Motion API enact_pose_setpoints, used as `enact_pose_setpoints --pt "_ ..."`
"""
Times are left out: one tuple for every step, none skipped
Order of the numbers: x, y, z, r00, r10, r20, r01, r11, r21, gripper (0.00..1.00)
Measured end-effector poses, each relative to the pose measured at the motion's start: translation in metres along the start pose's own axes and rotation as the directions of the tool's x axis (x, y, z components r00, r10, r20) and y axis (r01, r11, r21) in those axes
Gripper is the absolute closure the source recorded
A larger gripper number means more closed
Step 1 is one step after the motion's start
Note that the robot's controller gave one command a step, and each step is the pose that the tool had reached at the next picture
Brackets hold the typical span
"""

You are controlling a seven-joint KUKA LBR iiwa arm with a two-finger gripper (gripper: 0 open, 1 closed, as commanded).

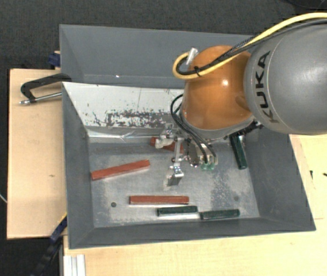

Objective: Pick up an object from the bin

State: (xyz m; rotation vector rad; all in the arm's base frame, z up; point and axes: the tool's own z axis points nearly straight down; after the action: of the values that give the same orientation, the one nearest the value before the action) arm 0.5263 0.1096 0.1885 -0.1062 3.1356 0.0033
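The gripper (176,171) hangs over bare floor near the middle of the bin (74,154); whether it is released or clenched I cannot tell. Nearest it are a tilted red bar (120,169) at 9 o'clock, a flat red bar (159,200) at 6, and a small reddish piece (162,143) at 11. Two dark green bars (220,214) lie end to end along the near wall at 5 o'clock, a dark stick (239,151) lies at 2 by the right wall, and open floor lies at 4 and 8.
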Motion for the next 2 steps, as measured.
enact_pose_setpoints --pt "0.0000 0.0000 0.0000 1.000 0.000 0.000 0.000 1.000 0.000 0.00" --pt "0.0000 0.0000 0.0001 1.000 -0.001 0.000 0.001 1.000 0.000 0.00"
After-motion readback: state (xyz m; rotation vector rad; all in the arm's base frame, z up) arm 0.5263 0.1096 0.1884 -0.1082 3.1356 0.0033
